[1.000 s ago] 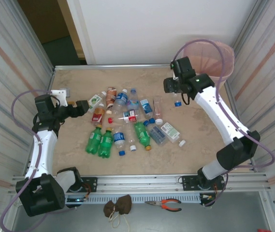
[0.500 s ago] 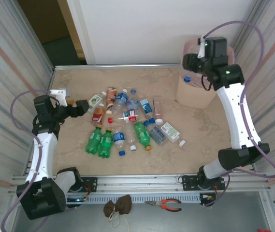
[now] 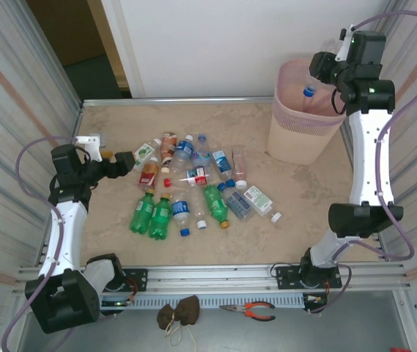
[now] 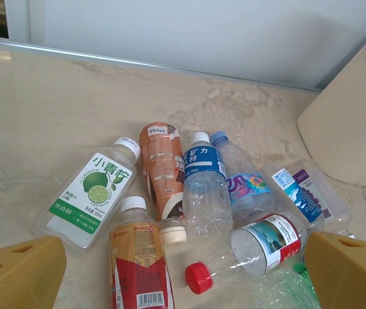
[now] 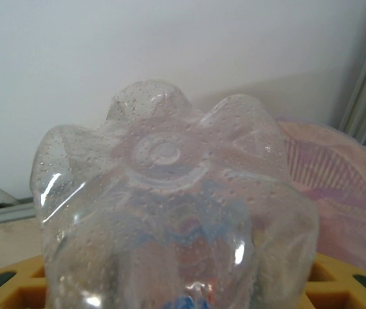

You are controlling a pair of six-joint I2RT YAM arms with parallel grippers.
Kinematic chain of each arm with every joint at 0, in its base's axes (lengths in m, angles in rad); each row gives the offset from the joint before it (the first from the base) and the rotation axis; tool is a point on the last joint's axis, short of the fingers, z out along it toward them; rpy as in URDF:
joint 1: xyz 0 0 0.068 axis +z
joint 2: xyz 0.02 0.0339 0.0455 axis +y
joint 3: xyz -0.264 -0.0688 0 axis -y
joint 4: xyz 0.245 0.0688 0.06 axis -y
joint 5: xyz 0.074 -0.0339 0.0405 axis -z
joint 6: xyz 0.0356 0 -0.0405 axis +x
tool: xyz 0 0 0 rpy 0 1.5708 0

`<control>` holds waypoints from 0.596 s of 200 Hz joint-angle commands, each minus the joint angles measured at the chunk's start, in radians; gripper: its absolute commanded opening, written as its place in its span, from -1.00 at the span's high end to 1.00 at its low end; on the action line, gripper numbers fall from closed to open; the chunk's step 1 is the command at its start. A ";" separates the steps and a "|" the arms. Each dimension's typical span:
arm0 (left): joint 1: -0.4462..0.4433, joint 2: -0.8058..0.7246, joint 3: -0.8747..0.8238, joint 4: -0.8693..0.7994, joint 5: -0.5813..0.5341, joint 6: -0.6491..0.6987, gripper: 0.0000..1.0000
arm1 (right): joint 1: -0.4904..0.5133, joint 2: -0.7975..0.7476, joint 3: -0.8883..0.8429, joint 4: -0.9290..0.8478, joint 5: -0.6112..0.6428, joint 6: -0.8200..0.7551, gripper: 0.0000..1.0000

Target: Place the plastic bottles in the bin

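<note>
Clear bottle (image 5: 170,193) pinched, right end effector (image 3: 322,76) raised over bin (image 3: 296,139) | left end effector (image 4: 183,273) spread

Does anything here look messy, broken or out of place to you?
Mostly mess. The plastic bottles lie tumbled on their sides in the middle of the table, with caps still on them, such as a white cap and a blue cap. Orange-handled pliers lie below the front rail, apart from the job.

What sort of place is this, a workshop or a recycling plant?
Probably a small robot test booth: a left arm and right arm bolted to a metal rail at a table edge, ribbed panel walls close around it, and plastic bottles laid out near a pink bin.
</note>
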 commanded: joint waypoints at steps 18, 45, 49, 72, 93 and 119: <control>0.012 -0.004 -0.006 0.006 -0.005 0.002 -0.91 | -0.019 0.164 0.125 -0.159 -0.030 -0.001 0.05; 0.012 0.004 -0.003 0.002 -0.006 0.003 -0.92 | -0.021 0.265 0.183 -0.251 -0.026 -0.018 0.06; 0.012 0.004 -0.004 0.002 -0.005 0.003 -0.91 | -0.020 0.277 0.189 -0.261 -0.025 -0.019 0.06; 0.012 0.006 -0.002 0.001 -0.006 0.003 -0.91 | -0.021 0.349 0.218 -0.311 -0.029 -0.029 0.07; 0.012 0.009 -0.003 0.000 -0.008 0.003 -0.91 | -0.022 0.412 0.237 -0.346 -0.033 -0.036 0.07; 0.012 0.012 0.000 -0.007 -0.015 0.005 -0.91 | -0.022 0.489 0.268 -0.377 -0.047 -0.046 0.07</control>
